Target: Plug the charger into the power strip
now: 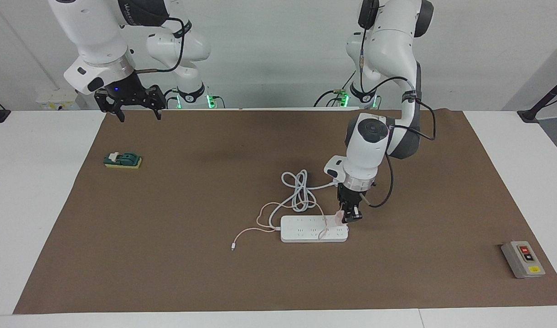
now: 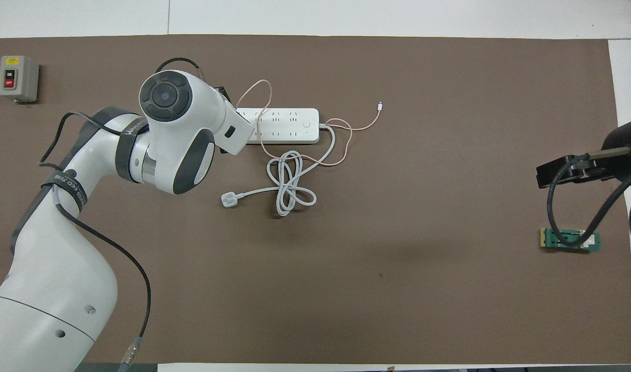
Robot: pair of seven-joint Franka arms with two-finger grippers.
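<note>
While the left gripper holds the charger clenched in its jaws just over the power strip, at that strip's end toward the left arm, the step in hand looks to be the seating of the adapter into an outlet. The next move, as I judge it, calls for squaring the pins with the slots and pressing straight down, without the strip sliding. The pink cable trails across the strip to lie on the surface. Nearer the robots lies the strip's white cord, coiled. The right gripper waits, jaws released, over the brown mat at its own end, with a green block close by. A grey button box sits at the left arm's end, well apart. Plain pale wall stands at the robots' backs.
</note>
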